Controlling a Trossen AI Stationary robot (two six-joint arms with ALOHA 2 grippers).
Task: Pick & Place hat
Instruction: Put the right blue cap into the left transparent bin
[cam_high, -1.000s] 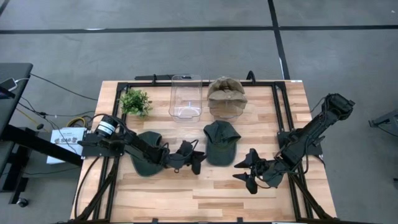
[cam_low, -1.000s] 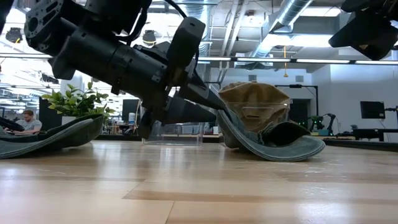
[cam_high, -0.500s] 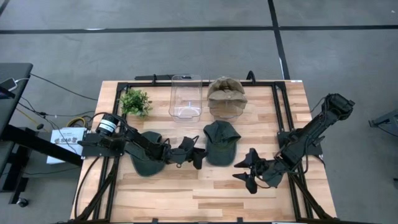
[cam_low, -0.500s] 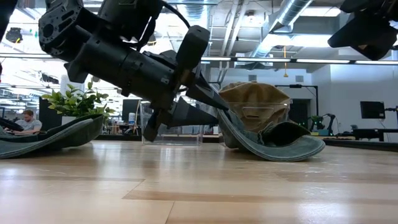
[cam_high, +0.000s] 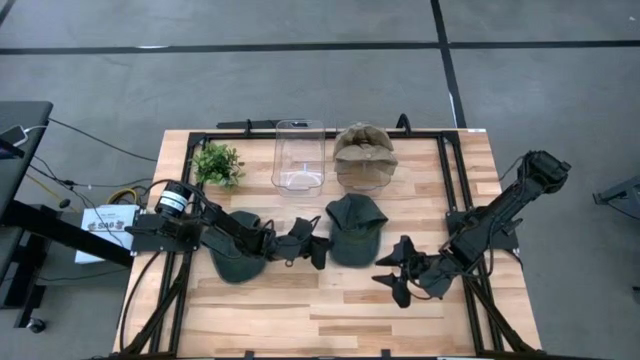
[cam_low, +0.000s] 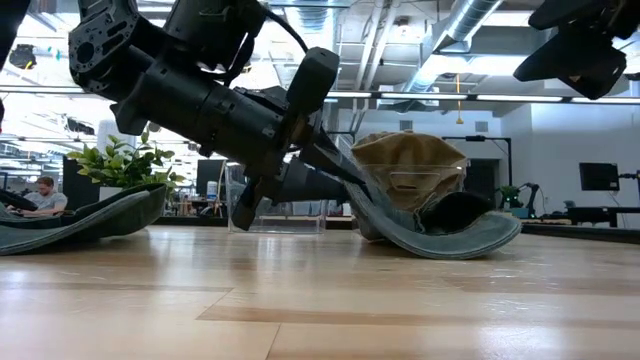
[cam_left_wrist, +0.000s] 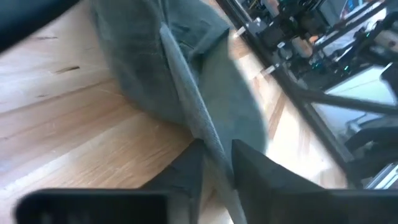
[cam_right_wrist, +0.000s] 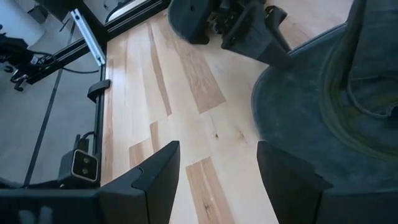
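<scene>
From above, the green cap (cam_high: 354, 228) is lying near the middle of the wooden table (cam_high: 330, 310), in front of the clear container (cam_high: 299, 155) and the tan hat (cam_high: 364, 150) that is sitting over a second clear container. Another dark cap (cam_high: 236, 245) is lying to the left, under the left arm. The left gripper (cam_high: 320, 243) is reaching across that cap to the brim edge of the green cap. The right gripper (cam_high: 396, 272) is waiting just off the green cap's near right side, its jaws standing apart. A small plant (cam_high: 217, 163) is sitting at the far left of the table.

From table height, the left gripper (cam_low: 350, 172) is pinching the brim of the green cap (cam_low: 440, 232), and the brim is bending upward where it is being held, while the crown is sagging on the wood.

Through the left wrist camera, the two fingers (cam_left_wrist: 186, 171) are closing on the thin edge of the green cap (cam_left_wrist: 186, 81), clamped on the brim with cloth running between them.

Through the right wrist camera, the open fingers (cam_right_wrist: 158, 168) are framing bare wood, with the green cap (cam_right_wrist: 311, 106) lying just beyond and the left gripper (cam_right_wrist: 249, 28) farther off.

The cap is looking light, soft and floppy, likely to droop and swing once lifted. The brim is probably the stiffest part, so gripping its edge deeply seems the safest hold; the crown cloth would likely bunch and slip.
</scene>
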